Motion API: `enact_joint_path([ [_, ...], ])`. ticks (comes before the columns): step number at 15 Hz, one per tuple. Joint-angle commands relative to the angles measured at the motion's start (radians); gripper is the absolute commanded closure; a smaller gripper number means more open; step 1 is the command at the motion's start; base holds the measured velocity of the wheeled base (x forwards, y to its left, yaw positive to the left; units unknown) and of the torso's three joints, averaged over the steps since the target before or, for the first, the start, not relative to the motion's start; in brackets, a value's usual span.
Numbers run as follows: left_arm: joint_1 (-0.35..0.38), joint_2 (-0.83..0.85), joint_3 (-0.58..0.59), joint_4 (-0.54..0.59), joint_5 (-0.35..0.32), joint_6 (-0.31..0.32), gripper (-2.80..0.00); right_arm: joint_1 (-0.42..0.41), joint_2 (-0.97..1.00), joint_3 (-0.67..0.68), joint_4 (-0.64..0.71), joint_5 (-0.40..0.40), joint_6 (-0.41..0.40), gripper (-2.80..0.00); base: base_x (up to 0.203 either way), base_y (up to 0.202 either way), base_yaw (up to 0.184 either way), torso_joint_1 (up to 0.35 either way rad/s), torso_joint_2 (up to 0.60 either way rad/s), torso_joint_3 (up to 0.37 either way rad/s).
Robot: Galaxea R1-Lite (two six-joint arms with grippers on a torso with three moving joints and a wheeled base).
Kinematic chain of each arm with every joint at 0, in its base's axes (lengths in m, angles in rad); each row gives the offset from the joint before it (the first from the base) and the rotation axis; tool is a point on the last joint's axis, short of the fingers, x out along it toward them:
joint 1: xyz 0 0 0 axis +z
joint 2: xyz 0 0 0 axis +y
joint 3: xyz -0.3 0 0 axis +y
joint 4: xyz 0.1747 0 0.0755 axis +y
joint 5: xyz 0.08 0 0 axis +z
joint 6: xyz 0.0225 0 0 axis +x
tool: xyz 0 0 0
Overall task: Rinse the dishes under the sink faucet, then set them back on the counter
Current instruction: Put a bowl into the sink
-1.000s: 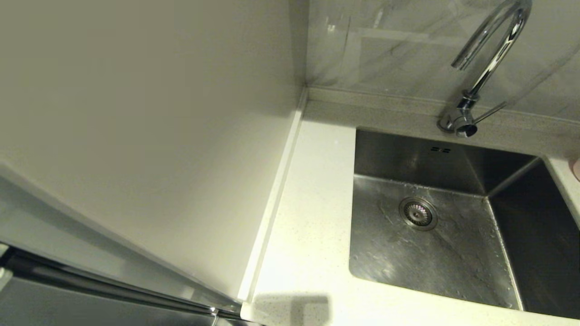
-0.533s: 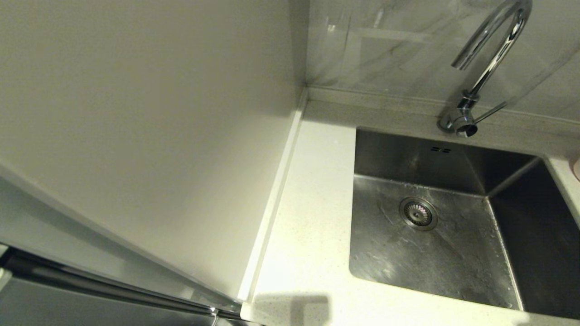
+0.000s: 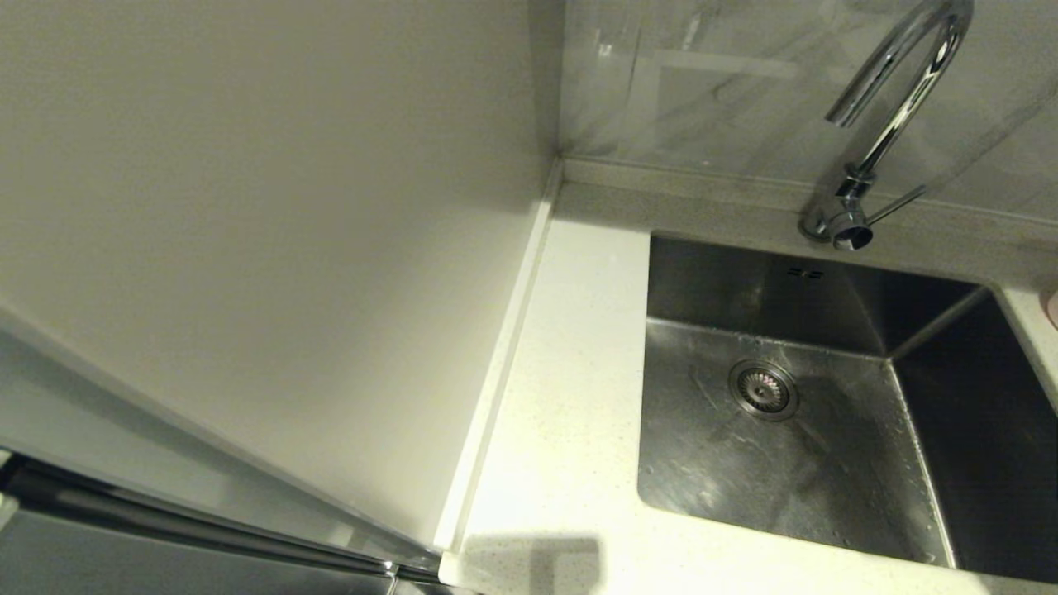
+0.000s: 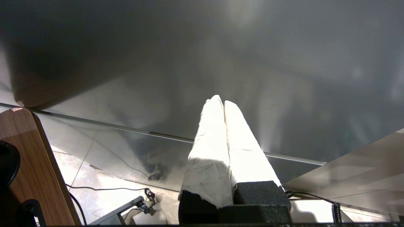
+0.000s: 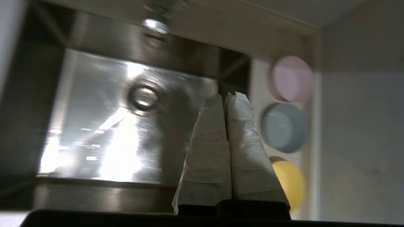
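Observation:
Three bowls stand in a row on the counter strip to the right of the sink in the right wrist view: a pale pink bowl [image 5: 292, 78] farthest, a blue-grey bowl [image 5: 285, 127] in the middle and a yellow bowl [image 5: 290, 183] nearest. My right gripper [image 5: 225, 96] hovers over the sink's right side, shut and empty, apart from the bowls. The head view shows the steel sink [image 3: 744, 479] with nothing in it, its drain [image 3: 762, 389], the chrome faucet [image 3: 901, 99], the white counter [image 3: 570, 397] and a sliver of the pink bowl [image 3: 1052, 307]. Neither arm shows in the head view.
My left gripper [image 4: 221, 101] is parked low, shut and empty, facing a dark cabinet front above the floor. A plain white upright panel [image 3: 289, 248] walls off the counter's left side. A tiled wall [image 3: 744, 83] rises behind the faucet.
A dim shadow has spread over the sink floor right of the drain. Nothing else in the head view has moved.

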Motion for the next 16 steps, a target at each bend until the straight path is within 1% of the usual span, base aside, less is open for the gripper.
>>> enact_joint_path([
  [1, 0.0, 0.0, 0.003, 0.0, 0.0, 0.0, 0.0, -0.06, 0.266, -0.151, 0.041, -0.087, -0.062, 0.0, 0.0, 0.0, 0.0, 0.0, 0.0, 0.0],
  [2, 0.0, 0.0, 0.003, 0.0, 0.0, 0.0, 0.0, -0.113, 0.309, -0.183, 0.058, -0.122, -0.126, 0.0, 0.0, 0.0, 0.0, 0.0, 0.0, 0.0],
  [3, 0.0, 0.0, 0.003, 0.0, 0.0, 0.0, 0.0, -0.15, 0.322, -0.182, 0.072, -0.138, -0.163, -2.8, 0.0, 0.0, 0.0, 0.0, 0.0, 0.0],
  [4, 0.0, 0.0, 0.003, 0.0, 0.0, 0.0, 0.0, -0.179, 0.324, -0.158, 0.077, -0.126, -0.168, -2.8, 0.0, 0.0, 0.0, 0.0, 0.0, 0.0],
  [5, 0.0, 0.0, 0.003, 0.0, 0.0, 0.0, 0.0, -0.227, 0.325, -0.133, 0.079, -0.083, -0.17, -2.8, 0.0, 0.0, 0.0, 0.0, 0.0, 0.0],
  [7, 0.0, 0.0, 0.003, 0.0, 0.0, 0.0, 0.0, -0.347, 0.335, -0.096, 0.088, 0.059, -0.16, -2.8, 0.0, 0.0, 0.0, 0.0, 0.0, 0.0],
  [10, 0.0, 0.0, 0.003, 0.0, 0.0, 0.0, 0.0, -0.554, 0.4, -0.077, 0.137, 0.361, -0.071, -2.8, 0.0, 0.0, 0.0, 0.0, 0.0, 0.0],
  [11, 0.0, 0.0, 0.003, 0.0, 0.0, 0.0, 0.0, -0.618, 0.433, -0.07, 0.153, 0.459, -0.053, -2.8, 0.0, 0.0, 0.0, 0.0, 0.0, 0.0],
  [12, 0.0, 0.0, 0.003, 0.0, 0.0, 0.0, 0.0, -0.667, 0.465, -0.058, 0.169, 0.553, -0.044, -2.8, 0.0, 0.0, 0.0, 0.0, 0.0, 0.0],
  [13, 0.0, 0.0, 0.003, 0.0, 0.0, 0.0, 0.0, -0.697, 0.493, -0.042, 0.177, 0.616, -0.039, -2.8, 0.0, 0.0, 0.0, 0.0, 0.0, 0.0],
  [14, 0.0, 0.0, 0.003, 0.0, 0.0, 0.0, 0.0, -0.715, 0.52, -0.033, 0.179, 0.651, -0.037, -2.8, 0.0, 0.0, 0.0, 0.0, 0.0, 0.0],
  [16, 0.0, 0.0, 0.003, 0.0, 0.0, 0.0, 0.0, -0.728, 0.577, -0.039, 0.172, 0.674, -0.04, -2.8, 0.0, 0.0, 0.0, 0.0, 0.0, 0.0],
])
